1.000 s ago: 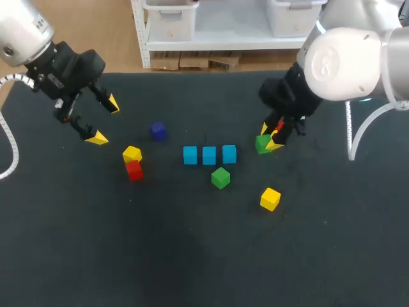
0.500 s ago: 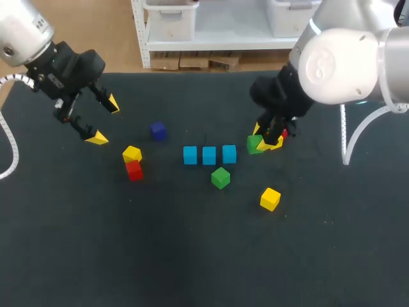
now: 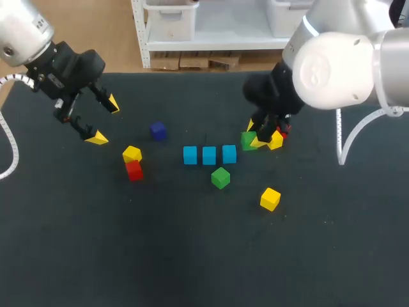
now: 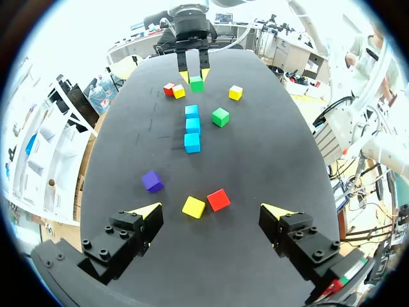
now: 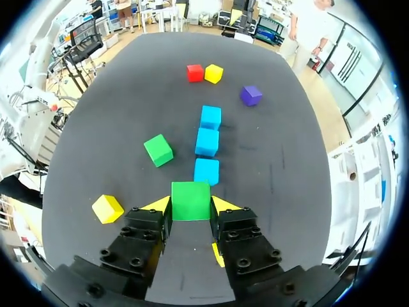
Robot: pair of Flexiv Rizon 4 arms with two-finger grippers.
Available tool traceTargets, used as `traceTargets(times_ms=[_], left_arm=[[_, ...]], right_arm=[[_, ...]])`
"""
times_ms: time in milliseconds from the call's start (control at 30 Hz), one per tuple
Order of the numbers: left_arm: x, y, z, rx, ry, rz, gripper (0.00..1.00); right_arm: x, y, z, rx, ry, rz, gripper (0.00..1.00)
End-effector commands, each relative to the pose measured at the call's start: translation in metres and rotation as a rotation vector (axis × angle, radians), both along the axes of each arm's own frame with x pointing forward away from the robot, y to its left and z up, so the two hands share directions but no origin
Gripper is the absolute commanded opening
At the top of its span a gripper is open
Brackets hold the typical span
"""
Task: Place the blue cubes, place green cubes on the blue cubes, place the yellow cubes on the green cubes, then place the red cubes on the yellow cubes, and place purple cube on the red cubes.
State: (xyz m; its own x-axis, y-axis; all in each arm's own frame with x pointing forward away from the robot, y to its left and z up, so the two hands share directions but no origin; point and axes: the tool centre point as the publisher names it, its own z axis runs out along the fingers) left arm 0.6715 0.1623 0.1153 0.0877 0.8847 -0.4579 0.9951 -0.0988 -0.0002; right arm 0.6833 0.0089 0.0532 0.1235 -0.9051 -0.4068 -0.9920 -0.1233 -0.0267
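Three blue cubes [image 3: 209,155] lie in a row at the table's middle, also ahead of my right gripper [image 5: 190,207]. That gripper [image 3: 257,139] is shut on a green cube [image 5: 190,199], held just right of the row's right end [image 3: 247,141]. A second green cube [image 3: 220,177] lies in front of the row. One yellow cube [image 3: 270,199] sits at the front right. Another yellow cube [image 3: 131,153] touches a red cube [image 3: 134,170] on the left. The purple cube [image 3: 158,131] lies behind them. My left gripper [image 3: 105,120] hangs open at the far left, nothing between its fingers.
A red cube [image 4: 169,89] and a yellow cube [image 4: 179,92] lie side by side just beside my right gripper, partly hidden by it in the head view. The dark mat [image 3: 192,256] stretches bare toward the front edge.
My right arm has carried the green cube leftward, from beside the red and yellow pair toward the right end of the blue row. The left arm has kept still.
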Motion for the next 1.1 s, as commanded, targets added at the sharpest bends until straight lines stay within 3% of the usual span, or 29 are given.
traceTargets(times_ms=[33, 767, 1100], left_arm=[[0.001, 0.001, -0.001, -0.002, 0.001, -0.003, 1.00], [0.001, 0.001, -0.001, -0.002, 0.001, -0.003, 1.00], [0.001, 0.001, -0.001, -0.002, 0.001, -0.003, 1.00]], right_arm=[[-0.004, 0.008, 0.001, -0.011, -0.012, -0.003, 0.00], [0.007, 0.052, 0.006, -0.034, -0.057, -0.088, 0.00], [0.010, 0.059, -0.002, -0.050, -0.038, -0.138, 0.00]])
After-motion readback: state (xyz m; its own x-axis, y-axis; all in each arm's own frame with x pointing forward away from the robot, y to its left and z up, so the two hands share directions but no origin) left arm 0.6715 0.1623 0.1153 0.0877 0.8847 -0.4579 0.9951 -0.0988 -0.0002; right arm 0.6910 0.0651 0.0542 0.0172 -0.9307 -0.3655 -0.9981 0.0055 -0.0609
